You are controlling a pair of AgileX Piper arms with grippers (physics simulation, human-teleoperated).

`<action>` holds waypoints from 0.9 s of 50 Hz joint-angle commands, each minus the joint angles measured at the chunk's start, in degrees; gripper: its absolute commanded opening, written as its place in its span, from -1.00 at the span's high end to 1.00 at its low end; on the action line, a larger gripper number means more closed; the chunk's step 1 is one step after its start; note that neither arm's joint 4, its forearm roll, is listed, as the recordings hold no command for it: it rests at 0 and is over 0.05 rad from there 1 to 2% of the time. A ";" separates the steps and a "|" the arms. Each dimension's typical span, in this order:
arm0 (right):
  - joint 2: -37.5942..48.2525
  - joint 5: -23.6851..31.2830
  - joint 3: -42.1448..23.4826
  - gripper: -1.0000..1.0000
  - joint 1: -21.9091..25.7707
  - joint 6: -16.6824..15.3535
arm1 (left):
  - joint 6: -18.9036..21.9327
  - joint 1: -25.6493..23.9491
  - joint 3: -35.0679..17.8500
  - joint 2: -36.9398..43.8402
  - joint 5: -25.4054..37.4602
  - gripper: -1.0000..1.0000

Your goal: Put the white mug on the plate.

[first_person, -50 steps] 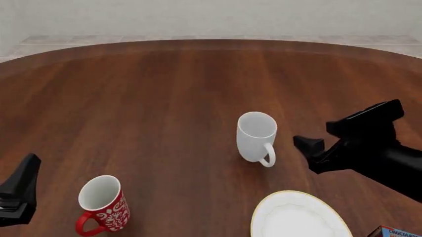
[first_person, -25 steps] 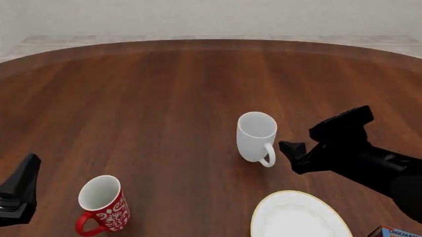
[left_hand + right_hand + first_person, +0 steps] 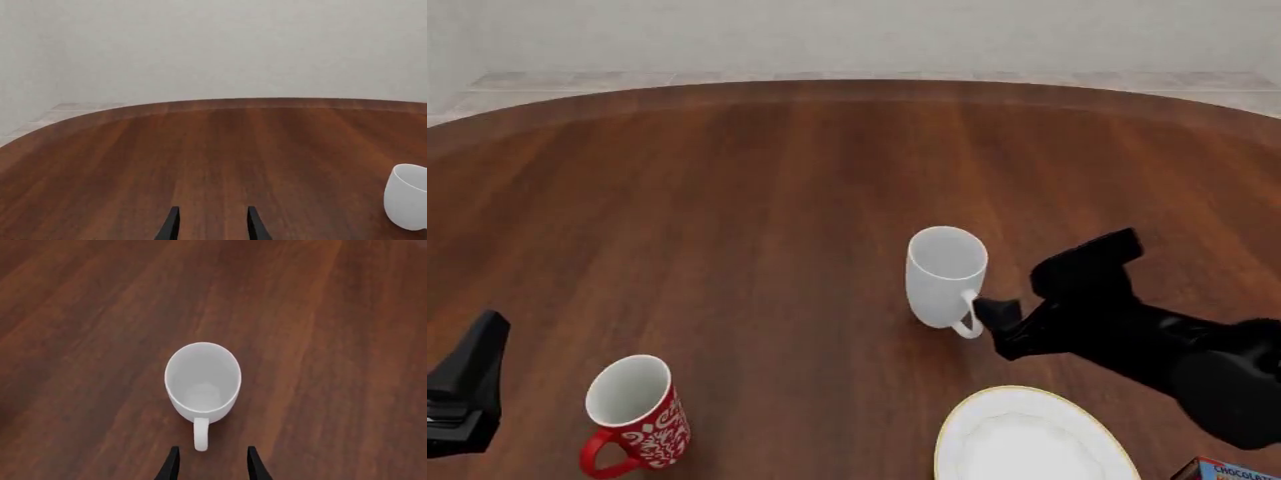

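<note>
The white mug [image 3: 945, 272] stands upright mid-table, its loop handle [image 3: 968, 318] turned toward the near right. My right gripper [image 3: 993, 316] is open just beside that handle. In the right wrist view the mug [image 3: 202, 379] sits straight ahead of the right gripper [image 3: 212, 466], and the handle [image 3: 201, 436] reaches almost to the gap between the fingertips without being held. The plate [image 3: 964, 425], white with a gold rim, lies at the near edge, close in front of the mug. My left gripper [image 3: 212, 230] is open over bare wood at the near left, far from the mug [image 3: 408, 202].
A red mug with white patterning [image 3: 635, 415] stands at the near left, beside the left gripper [image 3: 467, 385]. A corner of a chocolate box [image 3: 1228, 470] shows at the near right, next to the plate. The round wooden table [image 3: 721, 200] ends in a curved far edge before a pale wall.
My right gripper has moved left and lower across the table, from well right of the white mug to right beside its handle. The left arm, the mugs and the plate have not moved.
</note>
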 commanded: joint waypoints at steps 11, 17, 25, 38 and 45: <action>6.37 -3.90 -0.53 -1.00 0.41 0.28 | -0.03 -0.01 -0.01 0.10 -0.08 -1.00; 7.69 -4.46 -0.91 -1.00 0.47 0.18 | 0.00 -0.01 0.02 0.15 -0.17 -1.00; 10.57 -6.17 -1.47 -1.00 0.74 0.47 | -0.01 -0.01 0.08 0.25 -0.33 -1.00; 13.53 -7.32 -2.41 -1.00 1.06 0.60 | -0.02 -0.02 0.09 0.34 -0.42 -1.00; 15.69 -8.34 -3.04 -1.00 1.23 0.76 | -0.02 -0.02 0.10 0.40 -0.49 -1.00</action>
